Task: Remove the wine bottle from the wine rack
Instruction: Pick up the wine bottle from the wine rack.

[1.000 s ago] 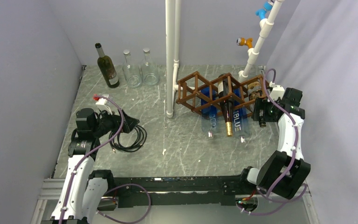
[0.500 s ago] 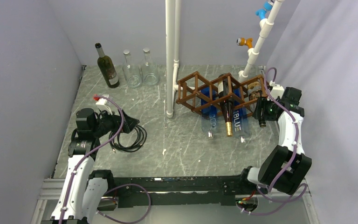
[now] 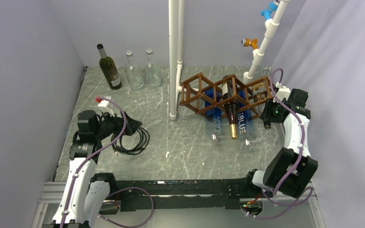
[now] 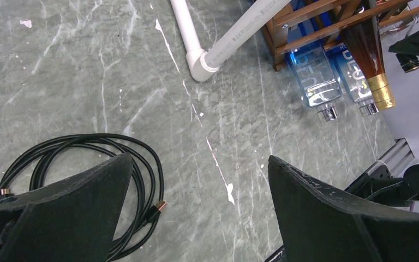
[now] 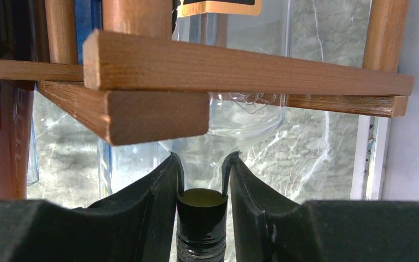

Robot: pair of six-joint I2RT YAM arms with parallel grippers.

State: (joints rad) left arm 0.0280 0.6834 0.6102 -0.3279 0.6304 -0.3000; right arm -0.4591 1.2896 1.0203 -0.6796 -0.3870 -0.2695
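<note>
Clamping the dark cap of the wine bottle [image 5: 201, 214]: right jaws closed on it from both sides, black fingers [image 5: 142, 218] pressed flat against the neck, just under the lowest bar of the wine rack [image 5: 240, 68]. Left jaws wide apart and holding nothing, well above the worktop [image 3: 171, 137] at the left of the top view, near a coil of black cable [image 4: 148, 180].

Lying in the rightmost cell of the rack at the right of the top view, close to the side wall, neck poking out toward the lower edge of the frame. Clear glass, smooth and rounded, with a yellow-and-black label higher on the body; whether full or empty, cannot tell.

Likely rigid, slick and breakable, so no squeezing harder than needed and no knocks against the wood. Best taken where it is now taken, at the capped neck, the narrowest and least slippery part. Probably body-heavy from that hold, so liable to droop once free of the cell. Best drawn straight along its own axis, to keep the shoulder off the bars.

Square-sectioned brown wooden bars, matt and sharp-edged, crossed into diamond cells. A light-looking frame, perhaps apt to drag along with the bottle. Beside it in the rack, a dark bottle with a gold foil collar [image 3: 232, 130] and two clear, blue-lettered bottles [image 4: 316, 82]. Grey marbled worktop, flat and faintly glossy.
</note>
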